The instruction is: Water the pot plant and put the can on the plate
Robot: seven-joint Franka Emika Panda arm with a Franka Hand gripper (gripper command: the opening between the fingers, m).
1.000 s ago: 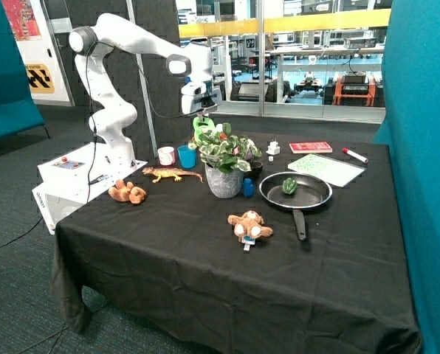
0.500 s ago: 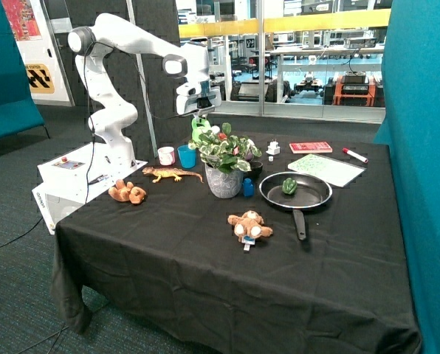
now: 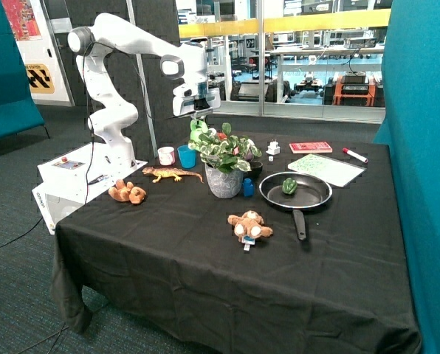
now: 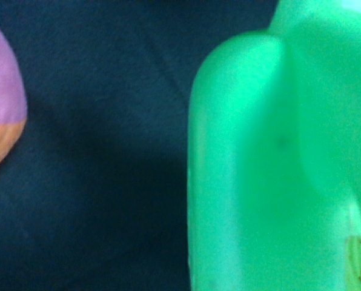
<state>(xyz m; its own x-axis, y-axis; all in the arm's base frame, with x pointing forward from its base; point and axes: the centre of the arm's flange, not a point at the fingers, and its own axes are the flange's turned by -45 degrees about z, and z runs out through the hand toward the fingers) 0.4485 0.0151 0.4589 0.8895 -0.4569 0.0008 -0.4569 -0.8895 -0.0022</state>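
Beside the pot plant (image 3: 225, 151), fingers (image 3: 199, 116) grasp the can (image 4: 277, 170), magnified at the wrist.

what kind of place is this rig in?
Probably a robotics lab or demo area, not a home. The arm's base stands beside a cloth-draped table, a glass partition shows benches and equipment behind, and a hazard sign hangs on the wall.

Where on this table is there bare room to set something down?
The near half of the black cloth, in front of the teddy, is bare. It is crowded around the pot plant, where the end effector holds the can, beside the cups and pan.
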